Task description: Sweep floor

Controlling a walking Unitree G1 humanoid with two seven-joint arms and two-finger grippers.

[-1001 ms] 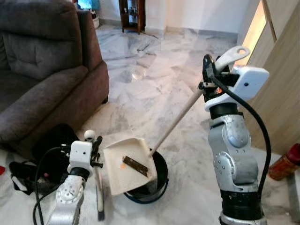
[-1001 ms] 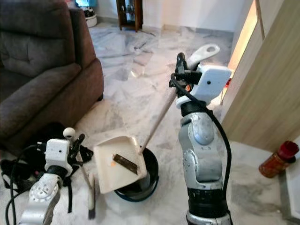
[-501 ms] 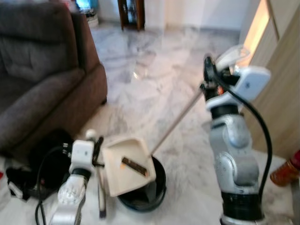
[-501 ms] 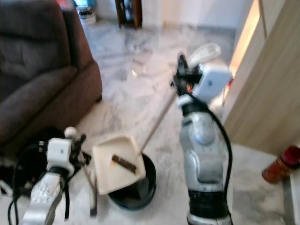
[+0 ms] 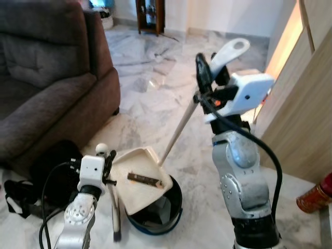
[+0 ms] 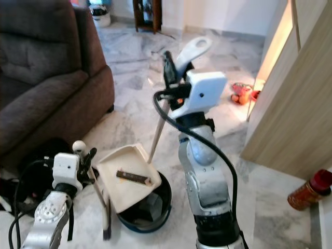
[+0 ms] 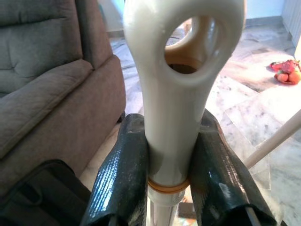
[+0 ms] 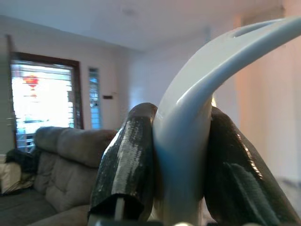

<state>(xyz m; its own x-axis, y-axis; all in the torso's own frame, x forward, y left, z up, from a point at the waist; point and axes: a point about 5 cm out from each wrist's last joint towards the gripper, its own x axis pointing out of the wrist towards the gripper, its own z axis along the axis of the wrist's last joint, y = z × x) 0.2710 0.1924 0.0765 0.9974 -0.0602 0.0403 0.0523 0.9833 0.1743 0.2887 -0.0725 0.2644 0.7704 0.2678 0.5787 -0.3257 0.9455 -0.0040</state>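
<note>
While the sofa [image 5: 46, 78] sits far left, our left gripper [image 7: 164, 155] clamps the broom handle [image 5: 113, 207] near its top. Beside it the dustpan [image 5: 137, 179], holding a dark strip [image 5: 143, 179], tilts over the bucket [image 5: 168, 210]. Our right gripper [image 8: 181, 155] pinches the dustpan handle [image 5: 228, 50] up high.

A home living room. A dark grey upholstered fabric sofa [image 5: 49, 78] fills the upper left, polished white-grey marble floor tiles [image 5: 155, 78] spread across the centre, and a dark wooden cabinet [image 5: 150, 15] stands at top centre.

marble floor [image 5: 155, 98] — sofa [image 5: 46, 88], red bottle [image 5: 314, 194]
</note>
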